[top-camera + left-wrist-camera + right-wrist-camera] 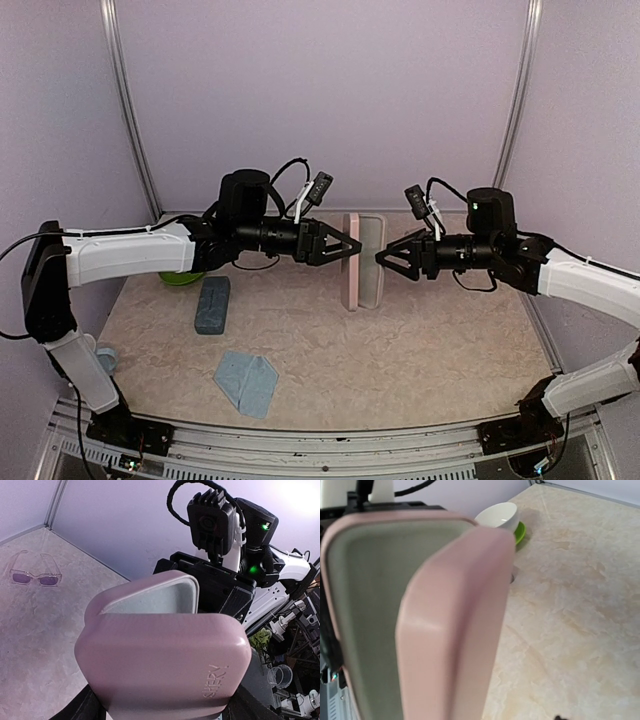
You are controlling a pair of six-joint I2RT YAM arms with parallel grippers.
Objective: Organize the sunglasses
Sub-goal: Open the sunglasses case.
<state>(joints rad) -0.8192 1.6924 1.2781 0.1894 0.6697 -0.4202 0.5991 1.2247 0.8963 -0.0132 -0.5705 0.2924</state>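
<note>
The pale, clear-framed sunglasses with purplish-pink lenses (35, 575) lie flat on the beige marble-patterned table (440, 340). Their arms are unfolded, and they lie close to where the tabletop meets the lilac wall. Only 1 pair shows, in the left wrist view alone; the top view does not let me pick it out.

An oblong pink hard case (165, 665) is open and on end between the 2 arms, well apart from the sunglasses. It has a grey lining, and embossed lettering on its shell looks like "SHERY". The left gripper (345, 246) is clamped on the case, with dark fingers (252, 705) at both sides. The right gripper (383, 258) has its tips at the grey-lined half; I cannot tell whether it grips.

An oblong blue-grey case (212, 304) and a folded light-blue cloth (246, 383) lie under the left arm. A white bowl (500, 516) sits on a green plate (520, 532).
</note>
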